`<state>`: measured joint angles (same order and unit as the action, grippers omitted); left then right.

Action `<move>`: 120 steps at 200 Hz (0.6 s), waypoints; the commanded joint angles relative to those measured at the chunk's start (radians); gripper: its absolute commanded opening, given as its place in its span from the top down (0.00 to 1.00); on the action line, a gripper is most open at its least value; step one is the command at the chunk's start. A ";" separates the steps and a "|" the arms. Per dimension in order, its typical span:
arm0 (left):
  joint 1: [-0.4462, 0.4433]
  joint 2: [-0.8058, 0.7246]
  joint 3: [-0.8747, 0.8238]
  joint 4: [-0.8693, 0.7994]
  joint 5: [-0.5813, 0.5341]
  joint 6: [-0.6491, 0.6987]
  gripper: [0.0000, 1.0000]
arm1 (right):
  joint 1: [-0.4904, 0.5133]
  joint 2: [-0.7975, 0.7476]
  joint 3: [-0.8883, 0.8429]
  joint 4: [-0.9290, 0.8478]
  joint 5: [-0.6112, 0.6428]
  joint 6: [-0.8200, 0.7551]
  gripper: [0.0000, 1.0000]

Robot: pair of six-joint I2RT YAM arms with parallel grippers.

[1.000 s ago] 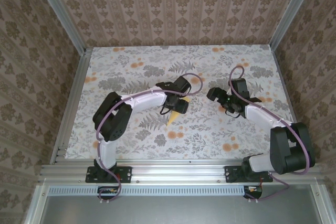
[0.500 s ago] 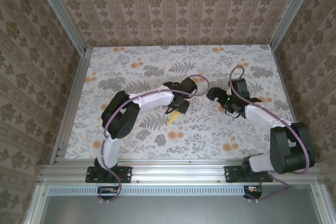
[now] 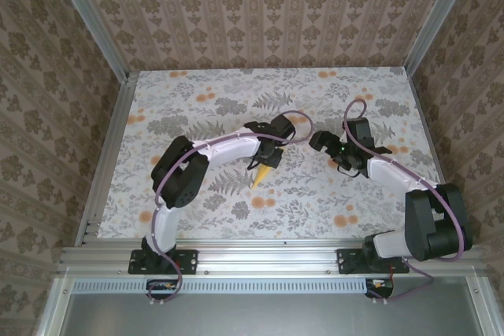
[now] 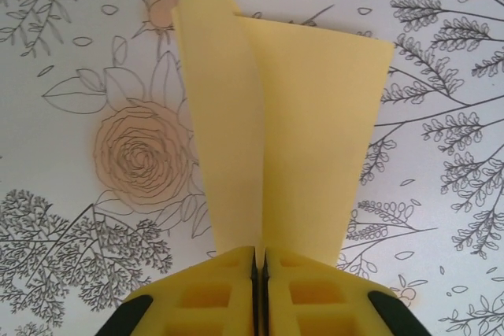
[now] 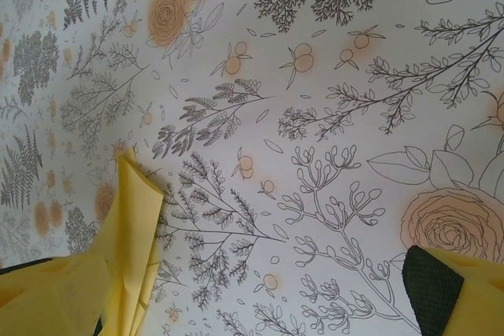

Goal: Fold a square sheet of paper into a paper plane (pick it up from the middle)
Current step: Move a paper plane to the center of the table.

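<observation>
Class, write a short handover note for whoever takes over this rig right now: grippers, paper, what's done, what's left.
Left gripper: shut on the paper plane, pinching its centre crease.
Right gripper: open, empty, apart from the plane, above the table.
Done: the main folds, it seems; the plane is a narrow pointed dart.
Left: probably press the crease, then let go.

Field notes. We record two matching builds: the left arm (image 3: 226,147) and the right arm (image 3: 391,171) each have white tubular links set between bulky black joint housings. A thin purple cable (image 3: 346,118) runs the length of each. Both bases (image 3: 161,260) are black. A small green light (image 3: 344,147) glows on the right wrist. The jaws are yellow moulded plastic with square recesses and black patches at the outer edges.
</observation>
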<state>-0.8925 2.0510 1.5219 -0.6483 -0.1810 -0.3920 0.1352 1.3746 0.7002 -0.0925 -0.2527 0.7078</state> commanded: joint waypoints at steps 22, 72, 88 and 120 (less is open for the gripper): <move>0.098 -0.146 -0.154 0.130 0.157 -0.129 0.91 | 0.030 0.009 -0.004 0.025 -0.034 0.005 0.02; 0.235 -0.263 -0.422 0.469 0.424 -0.334 0.91 | 0.140 0.054 -0.005 0.063 -0.035 0.055 0.03; 0.264 -0.284 -0.501 0.579 0.466 -0.416 0.91 | 0.208 0.084 0.017 0.059 -0.016 0.062 0.03; 0.286 -0.303 -0.609 0.714 0.467 -0.529 0.92 | 0.354 0.169 0.102 0.008 0.036 0.063 0.00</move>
<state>-0.6182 1.7844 0.9714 -0.1062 0.2268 -0.7795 0.4065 1.4929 0.7269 -0.0559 -0.2604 0.7563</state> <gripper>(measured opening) 0.089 0.994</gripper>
